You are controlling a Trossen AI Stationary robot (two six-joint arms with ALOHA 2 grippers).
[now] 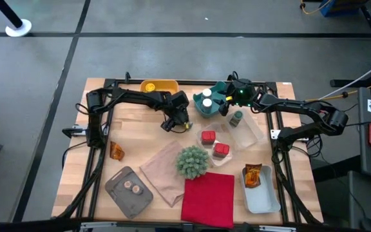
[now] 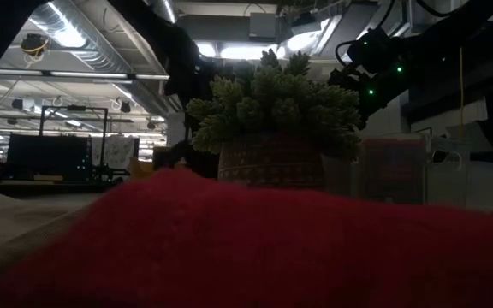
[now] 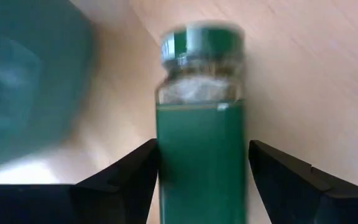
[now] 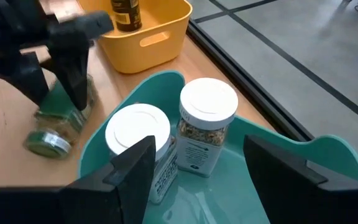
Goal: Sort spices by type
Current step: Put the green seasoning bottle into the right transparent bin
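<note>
A green jar (image 3: pixel 201 168) with a green lid lies on its side between the fingers of my left gripper (image 3: pixel 202 146), which is not yet shut on it. The right wrist view shows the same green jar (image 4: pixel 61 124) on the wood beside the teal bowl (image 4: pixel 278 174). In the high view my left gripper (image 1: pixel 178 122) is near the table's middle. My right gripper (image 4: pixel 197 140) is open and hovers above the teal bowl (image 1: pixel 200 111). Its fingers stand apart over two upright white-capped clear jars (image 4: pixel 138 130) (image 4: pixel 208 102) and touch nothing. My left gripper is part open around the green jar's green-labelled body (image 3: pixel 166 162), below the glass shoulder, one finger on each long side. The fingers come from above and lie across the jar. The jar lies level with its lid end (image 4: pixel 42 143) pointing away from the wrist, on the wood.
A yellow bin (image 1: pixel 158 86) with a dark jar (image 4: pixel 126 15) sits at the far edge. Another green jar (image 1: pixel 237 118) stands on a clear tray. Also here are two red tins (image 1: pixel 208 136) (image 1: pixel 221 149), a plant ball (image 1: pixel 192 161), a red cloth (image 1: pixel 208 196), foil packets (image 1: pixel 116 150) (image 1: pixel 252 175) and a grey tray (image 1: pixel 118 193).
</note>
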